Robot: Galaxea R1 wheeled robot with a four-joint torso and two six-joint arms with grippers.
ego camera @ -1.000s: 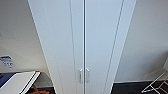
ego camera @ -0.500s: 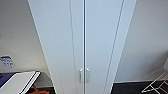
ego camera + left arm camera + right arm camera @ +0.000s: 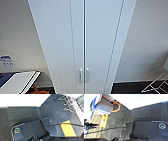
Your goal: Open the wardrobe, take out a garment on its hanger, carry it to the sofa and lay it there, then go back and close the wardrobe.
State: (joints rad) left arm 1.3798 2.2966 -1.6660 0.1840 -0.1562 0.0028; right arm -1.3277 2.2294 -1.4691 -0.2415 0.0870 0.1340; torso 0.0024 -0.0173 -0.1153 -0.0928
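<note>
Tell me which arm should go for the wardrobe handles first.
No clear favourite. The wardrobe stands straight ahead with both doors shut, and its two handles sit side by side at the centre seam, so each arm looks about equally placed. Both wrist views look down at dark carpet, suggesting both arms hang low.

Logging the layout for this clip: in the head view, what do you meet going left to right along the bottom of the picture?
White board with orange frame beneath → wardrobe, doors shut, its pair of handles at the centre seam → white wire rack on the dark floor.
</note>
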